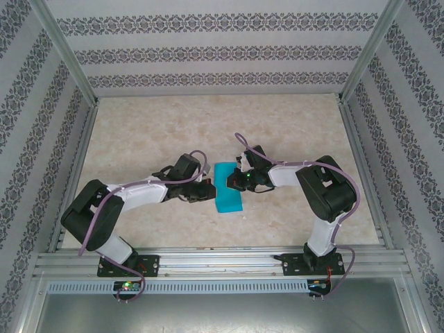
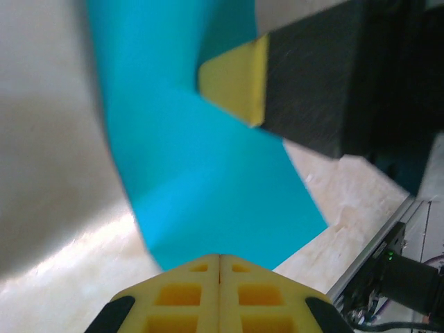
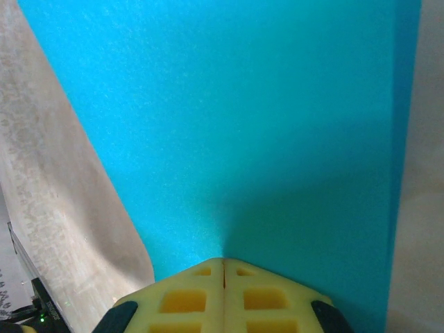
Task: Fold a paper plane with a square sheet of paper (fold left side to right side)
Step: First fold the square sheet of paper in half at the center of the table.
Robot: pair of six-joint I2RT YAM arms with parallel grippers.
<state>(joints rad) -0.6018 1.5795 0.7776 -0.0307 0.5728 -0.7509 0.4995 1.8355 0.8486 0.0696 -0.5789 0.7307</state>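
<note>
While the square sheet of paper (image 1: 227,187) is lying mid-table (image 1: 139,139) as a narrow strip, seemingly already halved, the left gripper (image 1: 210,193) and right gripper (image 1: 238,177) are flanking it, both fully closed, only the right one's tips touching paper; whether that one is pinching it is unclear. Nose and wing folds are standing outstanding.

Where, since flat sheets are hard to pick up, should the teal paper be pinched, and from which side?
Probably its left edge, approached from the left and low over the table. The square sheet of paper is thin and mostly flat, but that edge appears to curl up, leaving room for fingers above and below. The left gripper is shut above that edge.
</note>
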